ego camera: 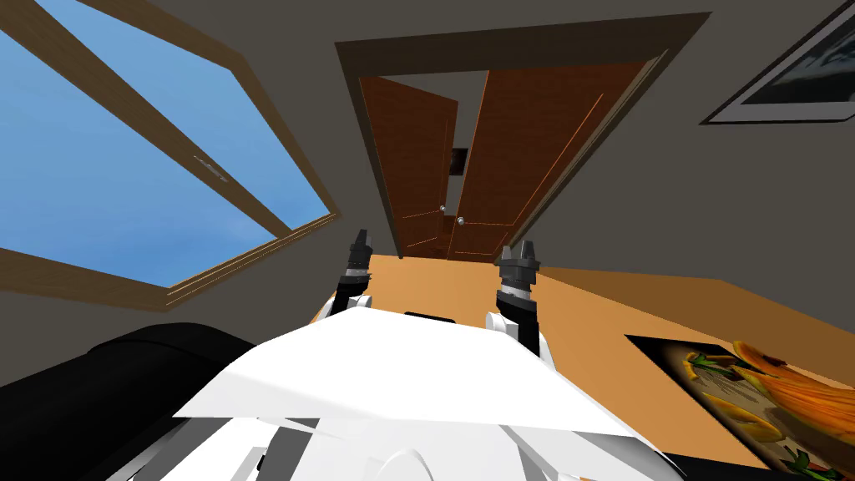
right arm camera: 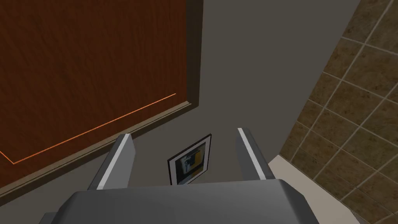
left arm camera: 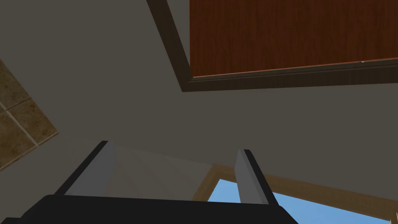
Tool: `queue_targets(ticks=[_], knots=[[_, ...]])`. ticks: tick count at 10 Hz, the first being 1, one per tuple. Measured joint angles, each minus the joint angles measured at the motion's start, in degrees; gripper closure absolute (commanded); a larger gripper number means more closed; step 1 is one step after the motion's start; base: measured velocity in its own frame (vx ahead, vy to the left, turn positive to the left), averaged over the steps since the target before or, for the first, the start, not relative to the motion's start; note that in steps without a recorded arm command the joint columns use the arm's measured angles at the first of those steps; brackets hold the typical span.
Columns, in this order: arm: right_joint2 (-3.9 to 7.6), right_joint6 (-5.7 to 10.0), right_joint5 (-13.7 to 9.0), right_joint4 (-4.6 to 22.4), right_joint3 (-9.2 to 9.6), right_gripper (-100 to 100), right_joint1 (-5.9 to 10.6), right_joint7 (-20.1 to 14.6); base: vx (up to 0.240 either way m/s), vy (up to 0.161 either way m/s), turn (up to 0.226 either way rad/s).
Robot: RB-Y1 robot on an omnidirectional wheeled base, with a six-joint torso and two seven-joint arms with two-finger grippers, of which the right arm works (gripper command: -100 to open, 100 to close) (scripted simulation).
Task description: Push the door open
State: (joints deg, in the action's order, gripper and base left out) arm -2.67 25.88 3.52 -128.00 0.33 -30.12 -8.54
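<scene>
A reddish-brown double door stands ahead in a dark frame (ego camera: 518, 46). Its left leaf (ego camera: 413, 167) is swung partly inward and its right leaf is shut, with a narrow gap between them at the two small round knobs (ego camera: 460, 220). My left gripper (ego camera: 361, 242) is open, a short way before the left jamb and clear of the wood. My right gripper (ego camera: 518, 255) is open below the right leaf, not touching it. The left gripper (left arm camera: 177, 171) faces grey wall beside the door's corner (left arm camera: 291, 35). The right gripper (right arm camera: 186, 155) points along the right leaf's edge (right arm camera: 85, 66).
A large wood-framed window (ego camera: 125, 167) fills the wall on my left. A black couch (ego camera: 75, 392) sits low at my left side. A patterned rug (ego camera: 751, 392) lies on the orange floor (ego camera: 434, 284) to my right, and a framed picture (ego camera: 793, 75) hangs on the right wall.
</scene>
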Motion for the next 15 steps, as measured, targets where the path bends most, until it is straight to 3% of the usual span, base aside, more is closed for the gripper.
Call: queue_targets(ticks=[6, 8, 15], knots=[[2.83, 2.49, -4.9, 7.7, 2.36, -100, 2.47, -5.6, 0.168, -0.044, 0.035], [3.25, 3.32, -6.2, 9.4, 3.56, -100, 2.55, -7.1, 0.102, -0.03, 0.032], [5.04, 5.93, -11.2, 17.3, 5.88, -100, 5.19, -12.9, 0.096, -0.033, 0.034]])
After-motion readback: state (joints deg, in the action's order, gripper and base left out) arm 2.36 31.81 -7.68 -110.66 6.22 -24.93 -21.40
